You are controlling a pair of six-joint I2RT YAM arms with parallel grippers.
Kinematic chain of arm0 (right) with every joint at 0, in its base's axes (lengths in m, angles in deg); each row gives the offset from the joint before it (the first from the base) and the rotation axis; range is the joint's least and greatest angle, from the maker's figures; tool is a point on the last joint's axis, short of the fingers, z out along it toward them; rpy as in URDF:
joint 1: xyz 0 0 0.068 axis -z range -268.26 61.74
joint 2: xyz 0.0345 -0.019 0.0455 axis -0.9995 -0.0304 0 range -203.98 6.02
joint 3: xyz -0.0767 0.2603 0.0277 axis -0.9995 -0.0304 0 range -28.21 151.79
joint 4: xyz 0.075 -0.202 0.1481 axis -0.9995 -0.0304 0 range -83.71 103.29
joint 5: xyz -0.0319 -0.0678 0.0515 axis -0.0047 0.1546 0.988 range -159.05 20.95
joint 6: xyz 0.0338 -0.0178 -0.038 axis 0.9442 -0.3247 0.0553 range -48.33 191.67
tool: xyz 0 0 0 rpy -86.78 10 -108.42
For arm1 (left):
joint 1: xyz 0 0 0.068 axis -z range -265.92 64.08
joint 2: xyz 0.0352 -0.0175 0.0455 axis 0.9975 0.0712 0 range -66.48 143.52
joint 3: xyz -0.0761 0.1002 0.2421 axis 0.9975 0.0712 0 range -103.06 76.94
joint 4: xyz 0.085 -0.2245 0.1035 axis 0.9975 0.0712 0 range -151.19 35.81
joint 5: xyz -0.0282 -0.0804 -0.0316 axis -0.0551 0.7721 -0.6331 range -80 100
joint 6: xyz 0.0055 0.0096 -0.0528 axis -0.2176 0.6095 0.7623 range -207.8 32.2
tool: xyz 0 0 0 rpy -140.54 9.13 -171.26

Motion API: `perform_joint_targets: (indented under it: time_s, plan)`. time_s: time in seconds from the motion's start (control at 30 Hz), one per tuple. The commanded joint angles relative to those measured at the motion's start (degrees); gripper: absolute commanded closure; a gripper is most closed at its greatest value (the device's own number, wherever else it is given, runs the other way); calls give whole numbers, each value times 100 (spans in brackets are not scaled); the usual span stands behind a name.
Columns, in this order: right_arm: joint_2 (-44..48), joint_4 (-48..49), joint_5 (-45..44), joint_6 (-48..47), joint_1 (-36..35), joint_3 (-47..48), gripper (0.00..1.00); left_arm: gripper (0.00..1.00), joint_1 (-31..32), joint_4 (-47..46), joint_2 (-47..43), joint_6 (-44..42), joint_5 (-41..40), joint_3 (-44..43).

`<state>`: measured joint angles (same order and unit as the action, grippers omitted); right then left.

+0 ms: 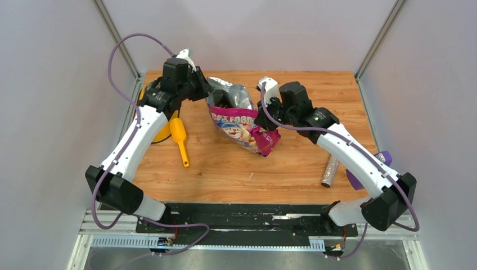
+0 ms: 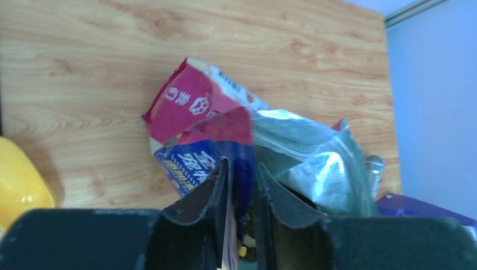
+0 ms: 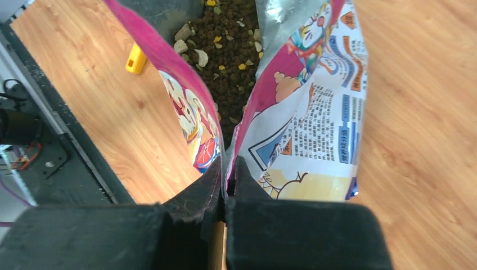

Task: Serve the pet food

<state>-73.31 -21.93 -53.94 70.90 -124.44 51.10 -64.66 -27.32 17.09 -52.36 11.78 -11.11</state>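
Note:
The pink, blue and white cat food bag (image 1: 242,125) lies in the middle of the table, its silver-lined mouth open toward the back. My left gripper (image 1: 206,90) is shut on the bag's left mouth edge; in the left wrist view its jaws (image 2: 242,180) pinch the blue and pink wall (image 2: 197,112). My right gripper (image 1: 264,108) is shut on the bag's right edge; the right wrist view shows the seam (image 3: 228,169) pinched between the jaws. Brown kibble (image 3: 225,50) fills the open bag (image 3: 315,107).
A yellow scoop (image 1: 181,140) lies left of the bag, next to a yellow bowl (image 1: 164,130) partly hidden under my left arm. A speckled tube (image 1: 329,171) and a purple object (image 1: 383,158) lie at the right by my right arm.

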Motion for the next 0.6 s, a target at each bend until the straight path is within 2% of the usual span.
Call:
perform_joint_targets:
  time_s: [0.0, 0.07, 0.13, 0.2, 0.27, 0.43, 0.57]
  plan:
    - [574, 545, -210, -615, 28, -195, 100, 63, -121, -622, -248, -312, 645, -451]
    - [811, 551, -89, -908, 33, -353, 100, 38, -134, -837, -357, -845, 1027, -431]
    - [1025, 549, 16, -1238, 52, -472, 100, 24, -139, -853, -457, -1806, 1636, -512]
    - [1163, 544, 240, -1572, 137, -526, 100, 17, -189, -741, -543, -2564, 1849, -562]
    - [1243, 512, 565, -1838, 313, -519, 100, 14, -371, -768, -637, -3076, 2119, -514]
    - [1180, 191, 1466, -2122, 786, -278, 100, 12, -1260, -1530, -949, -3507, 3879, 100]
    - [913, -277, 1900, -2381, 1047, 114, 100, 12, -1625, -2176, -1164, -3949, 4404, 652]
